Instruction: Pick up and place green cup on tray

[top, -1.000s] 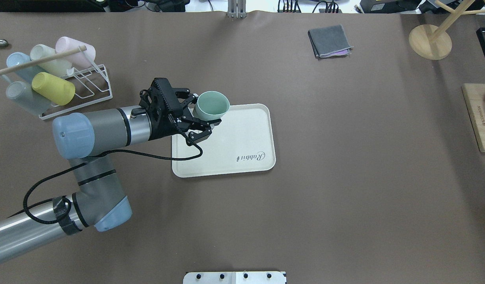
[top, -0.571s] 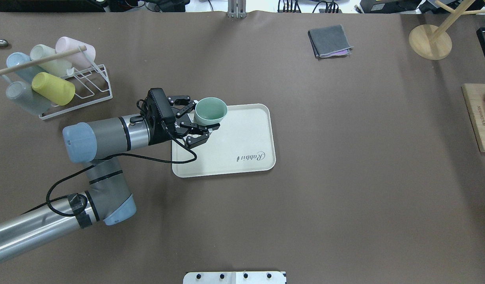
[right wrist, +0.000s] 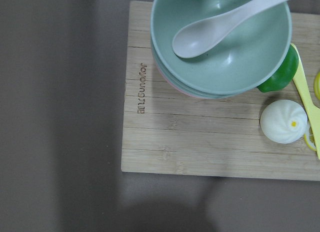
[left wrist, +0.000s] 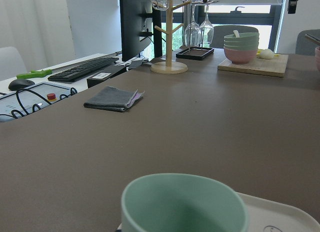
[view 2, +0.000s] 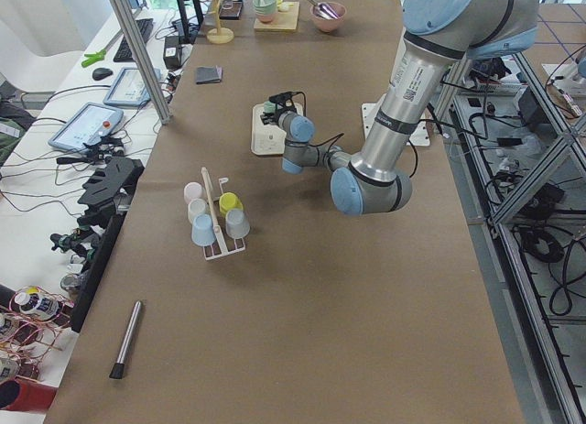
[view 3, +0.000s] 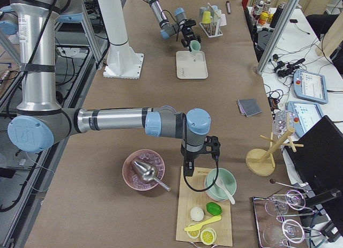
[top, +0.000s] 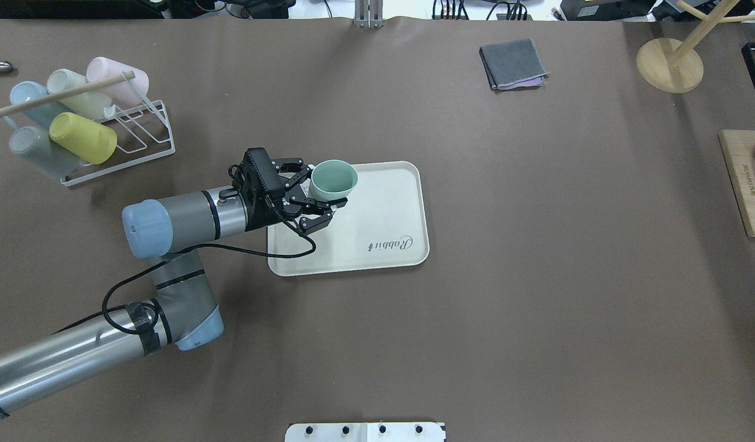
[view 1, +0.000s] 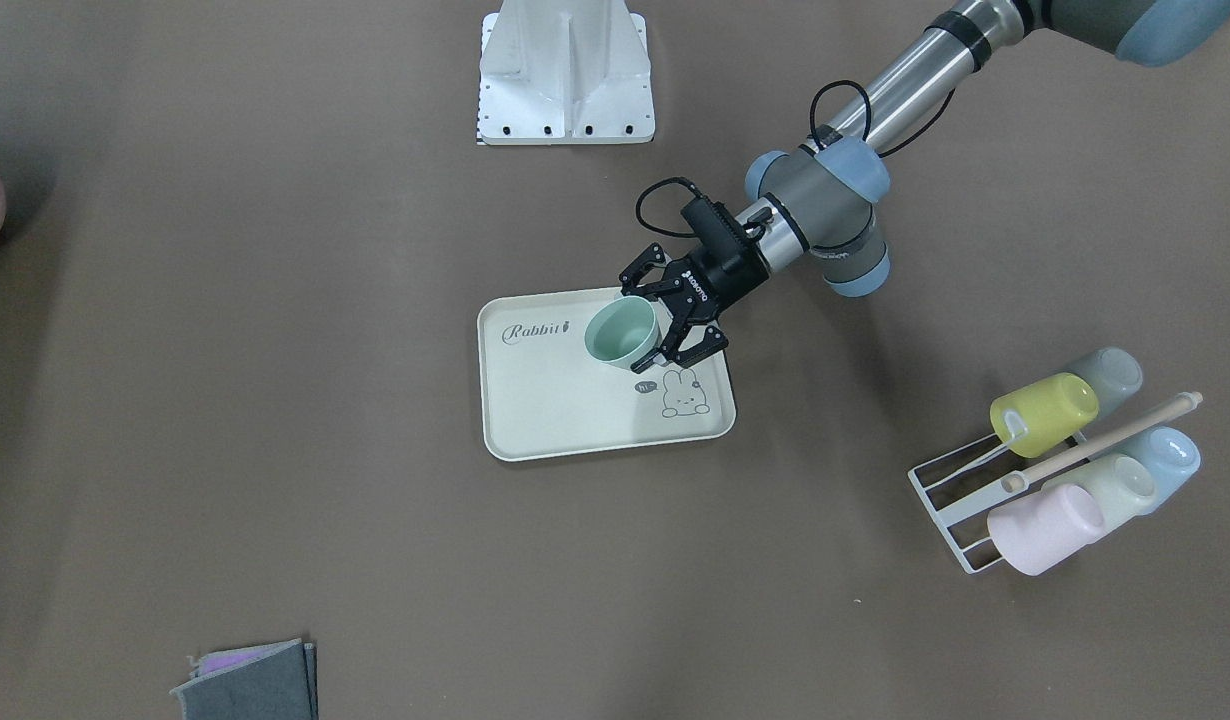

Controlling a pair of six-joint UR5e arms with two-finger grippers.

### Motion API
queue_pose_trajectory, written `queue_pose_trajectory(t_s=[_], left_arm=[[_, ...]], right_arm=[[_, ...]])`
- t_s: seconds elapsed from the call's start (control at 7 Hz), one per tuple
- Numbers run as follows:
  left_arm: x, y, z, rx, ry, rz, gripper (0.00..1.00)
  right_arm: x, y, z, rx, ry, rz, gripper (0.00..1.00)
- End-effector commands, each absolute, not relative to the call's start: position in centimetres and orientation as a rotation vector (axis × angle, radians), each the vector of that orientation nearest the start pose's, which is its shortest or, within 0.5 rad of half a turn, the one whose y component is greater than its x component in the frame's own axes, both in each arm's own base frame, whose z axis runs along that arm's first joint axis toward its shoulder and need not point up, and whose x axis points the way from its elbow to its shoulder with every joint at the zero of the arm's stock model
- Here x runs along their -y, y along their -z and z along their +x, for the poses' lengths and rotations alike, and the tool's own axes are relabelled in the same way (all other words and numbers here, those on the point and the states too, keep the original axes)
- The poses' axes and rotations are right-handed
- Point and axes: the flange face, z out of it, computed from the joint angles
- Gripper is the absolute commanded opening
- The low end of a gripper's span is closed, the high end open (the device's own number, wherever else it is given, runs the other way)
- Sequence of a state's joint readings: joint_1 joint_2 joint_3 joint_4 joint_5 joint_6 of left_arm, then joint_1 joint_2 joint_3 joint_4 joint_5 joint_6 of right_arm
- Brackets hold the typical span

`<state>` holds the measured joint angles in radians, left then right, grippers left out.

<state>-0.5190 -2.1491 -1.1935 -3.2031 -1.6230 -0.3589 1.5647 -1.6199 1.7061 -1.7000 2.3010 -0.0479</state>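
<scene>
The green cup is a mint tumbler, mouth up. My left gripper is shut on the cup from the side and holds it over the cream tray. In the front view the cup hangs slightly tilted, close above the tray, between its "Rabbit" script and bunny drawing. The cup's rim fills the bottom of the left wrist view. My right gripper shows only in the right side view, over a wooden board; it is open.
A white wire rack at the far left holds several cups, among them a yellow-green cup. A folded grey cloth, a wooden stand's base and a wooden board lie to the right.
My left arm has come down, bringing the green cup lower over the tray. The grip on the cup looks the same.
</scene>
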Motion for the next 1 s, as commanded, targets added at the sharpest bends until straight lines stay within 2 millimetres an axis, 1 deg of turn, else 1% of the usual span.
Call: queue_pose_trajectory(t_s=[0.0, 0.14, 0.29, 0.57, 0.86], left_arm=[[45.0, -30.9, 55.6, -1.224, -0.583, 1.308, 0.34], [45.0, -30.1, 56.6, -1.237, -0.618, 1.287, 0.34], [45.0, -29.5, 58.0, -1.249, -0.659, 1.274, 0.34], [44.7, -29.3, 58.5, -1.243, -0.720, 1.292, 0.34], [44.9, -29.3, 58.0, -1.246, -0.711, 1.313, 0.34]], right_arm=[[46.5, -63.3, 6.4, 0.732, 0.034, -0.029, 1.00], [46.5, -63.3, 6.4, 0.732, 0.034, -0.030, 1.00], [46.5, -63.3, 6.4, 0.732, 0.034, -0.029, 1.00], [46.5, -63.3, 6.4, 0.732, 0.034, -0.029, 1.00], [46.5, -63.2, 6.4, 0.735, 0.035, -0.027, 1.00]])
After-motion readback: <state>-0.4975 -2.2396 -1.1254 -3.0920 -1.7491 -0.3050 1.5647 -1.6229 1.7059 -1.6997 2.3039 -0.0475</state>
